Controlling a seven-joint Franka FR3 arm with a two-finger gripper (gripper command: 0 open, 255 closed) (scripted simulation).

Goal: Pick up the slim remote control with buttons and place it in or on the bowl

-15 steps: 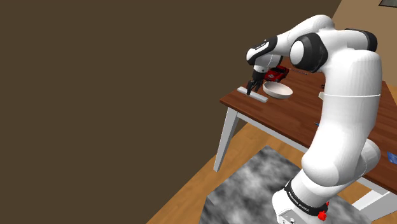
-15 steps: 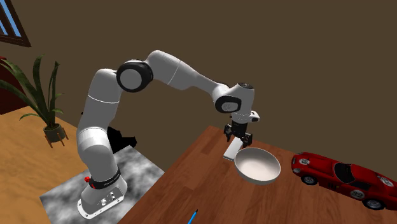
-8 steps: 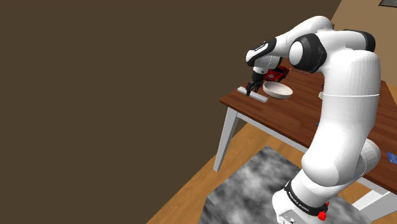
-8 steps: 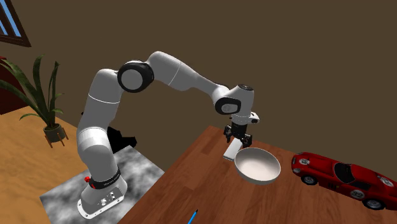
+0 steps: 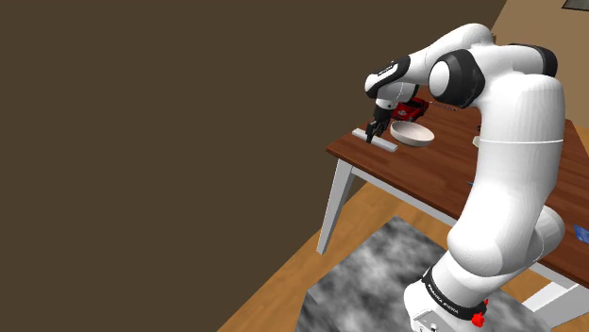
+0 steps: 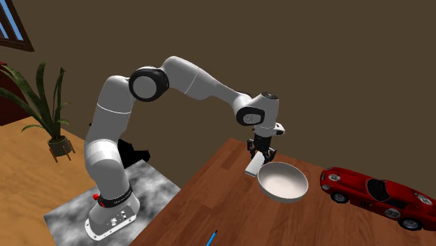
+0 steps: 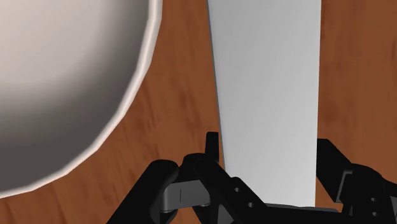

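Black gripper [image 7: 267, 149] clasps the pale grey remote control [image 7: 267, 83] across its width as it lies flat on the wooden table [image 7: 184, 95], long axis alongside the white bowl [image 7: 137, 76] just beside it.

In the wrist view the remote control [image 7: 267, 83] runs off the top edge. Its near end is lost behind my gripper [image 7: 267, 156], whose 2 fingers press against its long sides. Its face reads as plain pale grey, and I cannot tell any buttons on it. The bowl [image 7: 137, 83] is cut by 2 edges, so just 1 arc of its rim shows. In the shoulder view the red toy car [image 5: 412, 106] sits mostly behind my wrist. In the second exterior view the car's far end passes the right edge, and the blue pen [image 6: 211, 238] is clipped at the bottom.
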